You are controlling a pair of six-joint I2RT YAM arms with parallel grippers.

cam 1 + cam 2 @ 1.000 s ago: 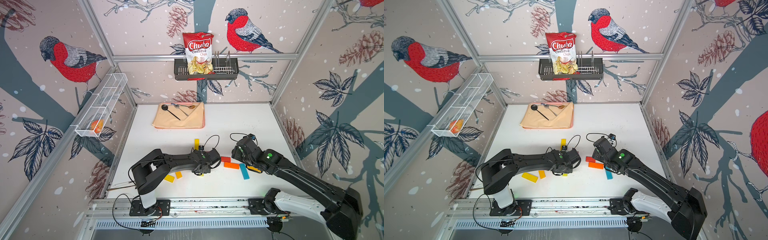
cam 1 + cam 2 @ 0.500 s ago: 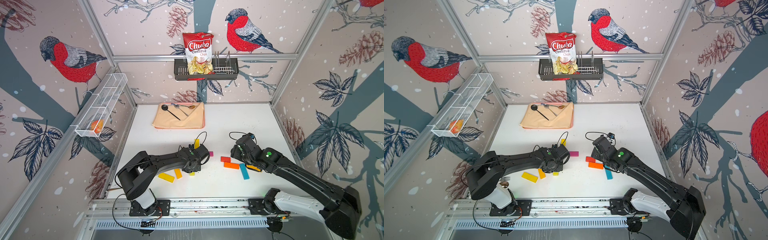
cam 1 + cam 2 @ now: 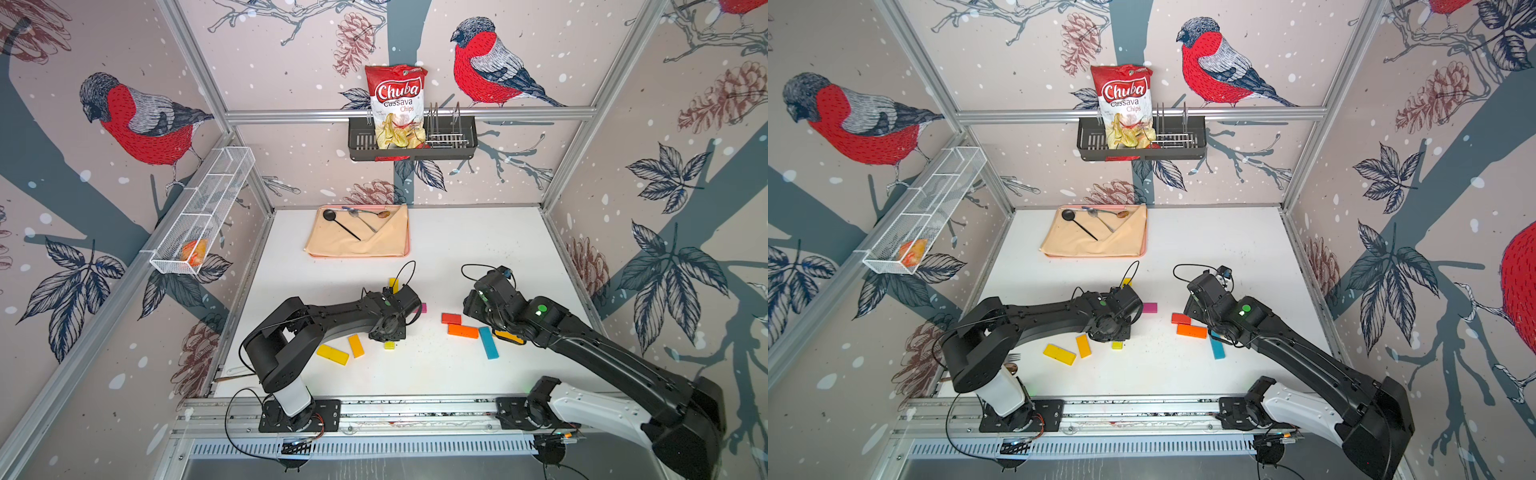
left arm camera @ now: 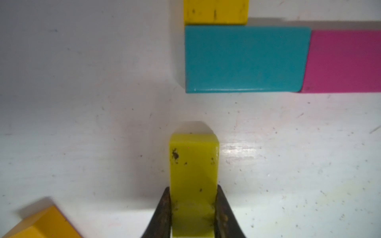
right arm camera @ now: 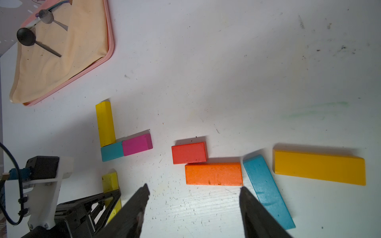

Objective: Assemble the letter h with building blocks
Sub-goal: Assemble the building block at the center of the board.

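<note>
My left gripper is shut on a long yellow block, held low over the table. Just beyond its tip a long yellow block, a short teal block and a magenta block lie joined in an L. My right gripper stands open and empty over bare table. Near it lie an orange block, a red block, a long teal block and a long amber block. In a top view, two more yellowish blocks lie left of the left gripper.
A pink tray with a cloth and spoons sits at the back of the table. A black basket holding a chips bag hangs on the back wall. A white wire shelf is on the left wall. A fork lies at the table's left front.
My left gripper has shifted left and slightly toward the back with the yellow block, uncovering the magenta block. The right arm has barely moved.
</note>
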